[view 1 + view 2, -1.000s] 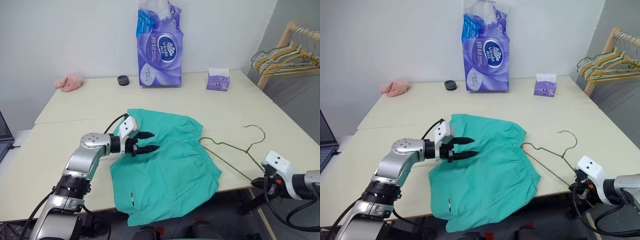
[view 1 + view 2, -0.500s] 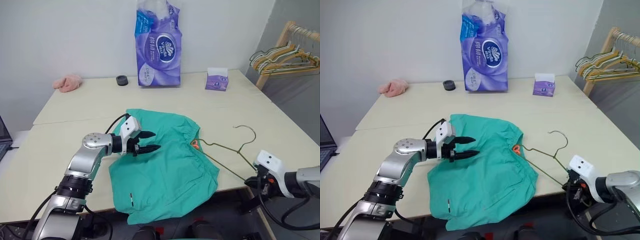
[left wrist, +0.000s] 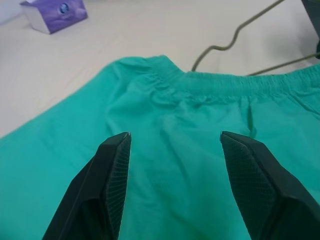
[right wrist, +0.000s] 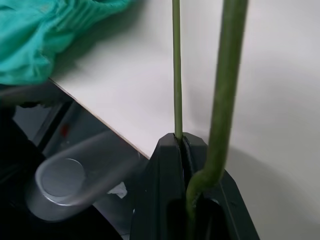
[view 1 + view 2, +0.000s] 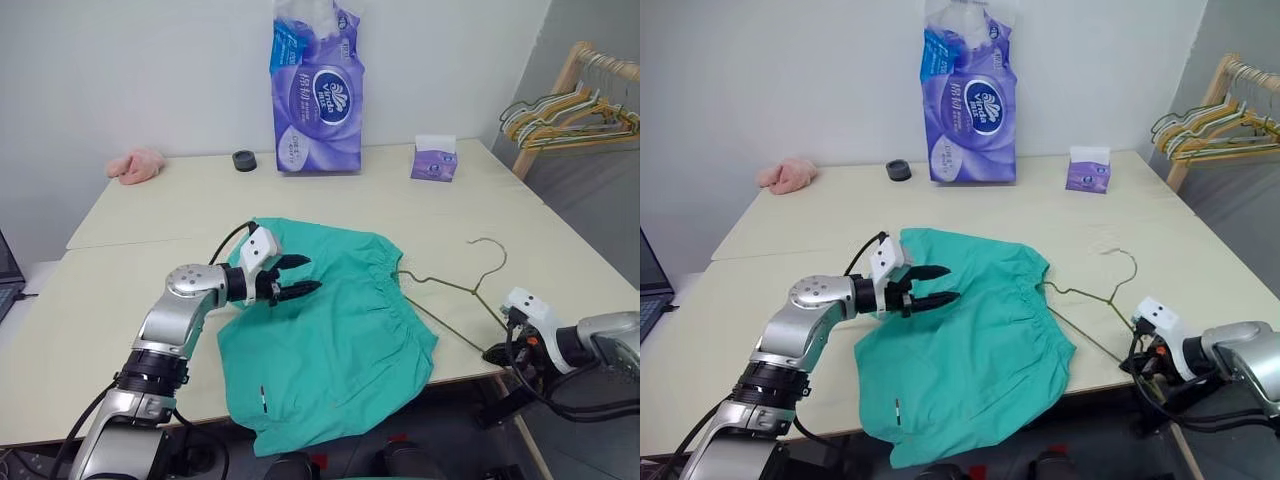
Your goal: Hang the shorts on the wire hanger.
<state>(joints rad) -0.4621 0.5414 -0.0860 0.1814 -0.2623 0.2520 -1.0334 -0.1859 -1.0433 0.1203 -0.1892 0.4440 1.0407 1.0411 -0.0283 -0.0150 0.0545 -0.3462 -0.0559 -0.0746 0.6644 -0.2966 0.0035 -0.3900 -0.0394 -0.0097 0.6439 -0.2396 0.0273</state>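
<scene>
At the far left of the desk (image 5: 120, 300) a small pink cloth (image 5: 135, 165) lies near the wall, with a dark round item (image 5: 244, 160) just to its right and a tall purple tissue pack (image 5: 317, 92) standing beyond that.

The left end effector (image 5: 297, 276) hangs over the left part of the shorts (image 5: 330, 340), its two black fingers (image 3: 112, 175) spread apart with nothing between them; in the left wrist view the teal cloth lies below the gap and no cloth is caught. It points toward the right, slightly downward.

The shorts lie flat in the middle of the desk's near half. Their gathered waistband (image 5: 395, 280) faces right, toward the hanger, and the leg openings point toward the left; at the near edge the cloth hangs over the desk's rim. The long axis runs from the far left corner down to the near edge. A small dark tag (image 5: 262, 396) sits near the lower left hem.

Right of the shorts lies the wire hanger (image 5: 450, 300). Its left tip is tucked inside the waistband; its curved hook (image 5: 490, 255) rises away from the desk toward the far right. Its long axis runs from the waistband out to the desk's near right edge.

There the right end effector (image 5: 497, 352) is clamped on the hanger's wire; the right wrist view shows the thin wire pinched between its closed fingers (image 4: 167, 165). A small purple tissue box (image 5: 435, 160) sits far right on the desk, and a wooden rack (image 5: 560, 90) with bunched hangers (image 5: 560, 110) stands beyond the desk.
</scene>
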